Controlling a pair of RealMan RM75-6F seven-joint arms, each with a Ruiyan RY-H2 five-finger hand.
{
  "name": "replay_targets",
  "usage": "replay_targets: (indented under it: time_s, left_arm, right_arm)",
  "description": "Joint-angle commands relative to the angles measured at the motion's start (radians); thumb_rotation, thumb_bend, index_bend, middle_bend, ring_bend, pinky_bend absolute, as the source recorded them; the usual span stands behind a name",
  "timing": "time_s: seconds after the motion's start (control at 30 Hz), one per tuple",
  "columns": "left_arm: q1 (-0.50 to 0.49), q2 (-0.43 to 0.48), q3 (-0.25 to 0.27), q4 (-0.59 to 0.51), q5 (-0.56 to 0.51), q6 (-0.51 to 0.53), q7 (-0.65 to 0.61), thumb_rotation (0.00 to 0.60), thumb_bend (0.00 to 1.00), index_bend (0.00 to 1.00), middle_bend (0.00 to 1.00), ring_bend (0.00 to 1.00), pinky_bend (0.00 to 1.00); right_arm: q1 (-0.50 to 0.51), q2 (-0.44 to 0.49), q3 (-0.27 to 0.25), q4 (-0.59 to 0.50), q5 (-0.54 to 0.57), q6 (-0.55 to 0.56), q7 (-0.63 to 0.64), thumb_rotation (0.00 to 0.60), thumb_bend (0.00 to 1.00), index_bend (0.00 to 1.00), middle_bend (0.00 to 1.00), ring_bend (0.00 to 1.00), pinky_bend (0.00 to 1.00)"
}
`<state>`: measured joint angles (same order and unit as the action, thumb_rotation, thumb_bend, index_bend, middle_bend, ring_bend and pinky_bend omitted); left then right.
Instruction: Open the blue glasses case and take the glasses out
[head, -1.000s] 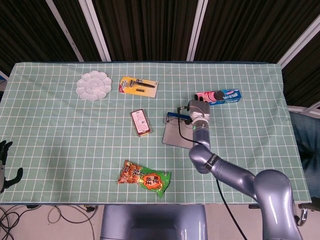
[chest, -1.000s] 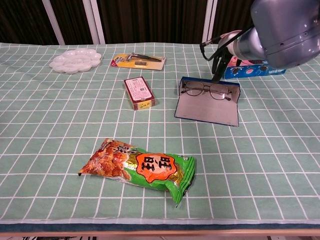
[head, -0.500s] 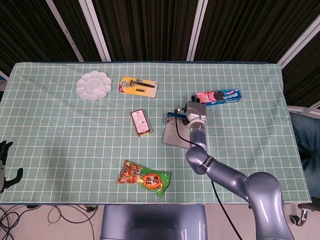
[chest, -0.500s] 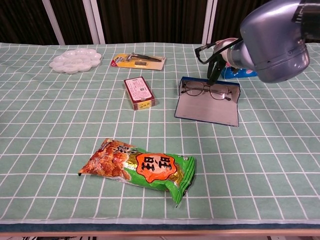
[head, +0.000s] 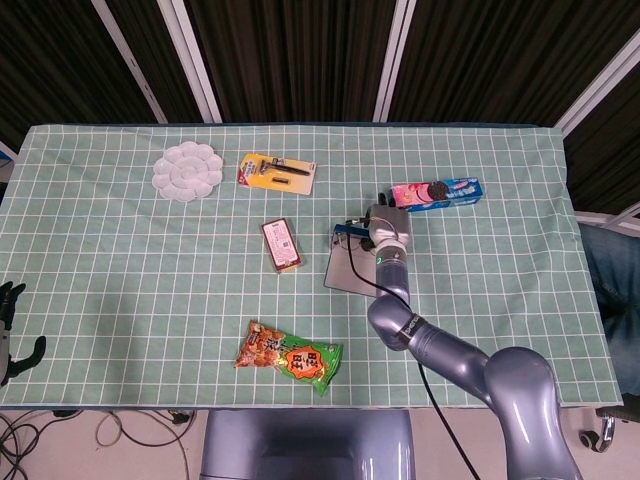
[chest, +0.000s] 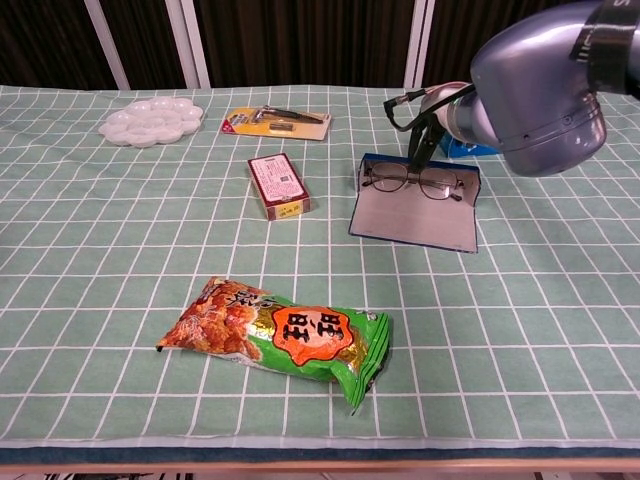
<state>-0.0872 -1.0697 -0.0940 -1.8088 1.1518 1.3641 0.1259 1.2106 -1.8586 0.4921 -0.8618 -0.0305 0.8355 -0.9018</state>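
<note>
The blue glasses case lies open at the right-middle of the surface, with the glasses resting along its far edge, lenses upright and facing the near side. The right hand hangs just above the glasses with dark fingers pointing down, holding nothing, though how far they are spread is unclear; the left hand sits off the near-left edge, state unreadable. The glasses look light, thin-framed and fragile, with smudge-prone lenses, so pinch gently at the bridge or a temple hinge.
</note>
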Motion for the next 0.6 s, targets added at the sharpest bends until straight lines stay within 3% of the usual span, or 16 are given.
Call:
replay_targets:
  time_s: [0.03,0.6]
  left_arm:
    - [0.0,0.0,0.0,0.0,-0.001,-0.001,-0.001,0.6,0.39,0.07,0.0,0.0,0.0]
    - [-0.003,0.002,0.0,-0.002,-0.007,-0.004,-0.001,0.6,0.39,0.07,0.0,0.0,0.0]
  right_arm:
    - [0.0,-0.005,0.006,0.007,-0.006,0.0,0.004,0.6,0.44,0.45,0.0,0.0,0.17]
    - [0.002,-0.017,0.028,0.01,-0.023,0.004,-0.006,0.6,0.45,0.46,0.0,0.0,0.17]
